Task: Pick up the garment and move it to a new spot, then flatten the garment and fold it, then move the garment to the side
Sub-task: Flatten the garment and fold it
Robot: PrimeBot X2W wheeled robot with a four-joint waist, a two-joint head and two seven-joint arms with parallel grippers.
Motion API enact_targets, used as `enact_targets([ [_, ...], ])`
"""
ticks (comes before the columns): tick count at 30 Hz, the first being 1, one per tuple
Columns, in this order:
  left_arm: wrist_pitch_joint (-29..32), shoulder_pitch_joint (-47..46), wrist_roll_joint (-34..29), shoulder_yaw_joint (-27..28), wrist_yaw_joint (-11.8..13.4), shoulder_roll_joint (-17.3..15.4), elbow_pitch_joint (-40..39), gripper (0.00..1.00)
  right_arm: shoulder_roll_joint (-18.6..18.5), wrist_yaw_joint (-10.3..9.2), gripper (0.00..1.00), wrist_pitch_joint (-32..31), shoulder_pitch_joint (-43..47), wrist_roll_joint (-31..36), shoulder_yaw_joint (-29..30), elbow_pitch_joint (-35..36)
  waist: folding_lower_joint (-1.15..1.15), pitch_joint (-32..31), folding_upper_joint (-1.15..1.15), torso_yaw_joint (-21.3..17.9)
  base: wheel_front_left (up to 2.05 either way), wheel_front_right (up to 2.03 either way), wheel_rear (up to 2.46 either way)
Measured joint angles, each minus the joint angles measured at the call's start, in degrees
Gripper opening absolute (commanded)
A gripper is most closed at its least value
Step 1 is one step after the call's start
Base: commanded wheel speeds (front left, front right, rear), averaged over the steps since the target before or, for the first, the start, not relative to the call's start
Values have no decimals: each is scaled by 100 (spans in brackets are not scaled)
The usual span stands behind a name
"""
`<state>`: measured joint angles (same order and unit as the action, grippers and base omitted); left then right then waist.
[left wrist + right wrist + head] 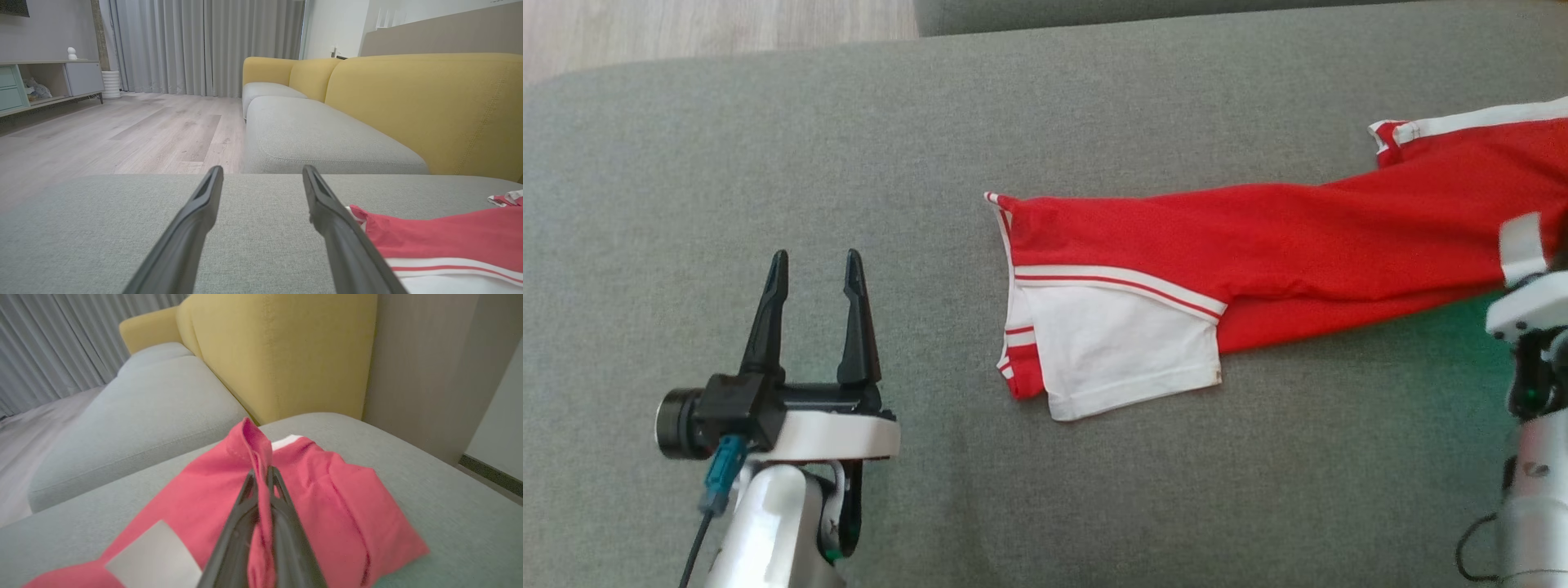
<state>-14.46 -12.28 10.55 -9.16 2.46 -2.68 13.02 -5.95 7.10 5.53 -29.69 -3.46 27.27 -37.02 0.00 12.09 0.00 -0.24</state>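
the red garment [1258, 237] with a white panel and stripes lies stretched along the grey sofa seat [768, 147], middle to right edge, one fold raised there.

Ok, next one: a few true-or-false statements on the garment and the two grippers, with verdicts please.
1. The right gripper is shut on a raised fold of the garment. True.
2. The left gripper holds the garment's hem. False: its jaws stand open, apart from the cloth.
3. The garment lies on a grey cushion. True.
4. The garment is plain red. False: it has white panels and stripes.
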Motion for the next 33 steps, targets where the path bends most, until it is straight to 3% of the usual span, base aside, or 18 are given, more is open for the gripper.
enact_targets([
  [5, 0, 60, 14, -8, -1, 0, 2, 100, 207, 0, 0, -255, 67, -267, -247, 626, 0, -102, 0, 22, 0, 0, 0],
  [9, 0, 149, 13, -11, -1, 0, 8, 100, 263, 0, 0, -453, 220, -646, -870, 1181, 0, -226, 0, 94, 0, 0, 0],
  [17, 0, 250, -4, 16, -22, 0, 2, 100, 275, 0, 0, -569, 547, -2165, -3092, 1436, -1, -554, 0, 280, 0, 0, 0],
  [24, 0, 272, -56, -9, -54, 0, 5, 100, 270, 0, 0, -186, 474, -2689, -4724, 911, 0, -609, 0, 545, 0, 0, 0],
  [33, 0, 262, -47, -182, -92, 0, 33, 100, 247, 0, 0, 281, -58, -3043, -5738, -359, 1, -430, 0, 886, 0, 0, 0],
])
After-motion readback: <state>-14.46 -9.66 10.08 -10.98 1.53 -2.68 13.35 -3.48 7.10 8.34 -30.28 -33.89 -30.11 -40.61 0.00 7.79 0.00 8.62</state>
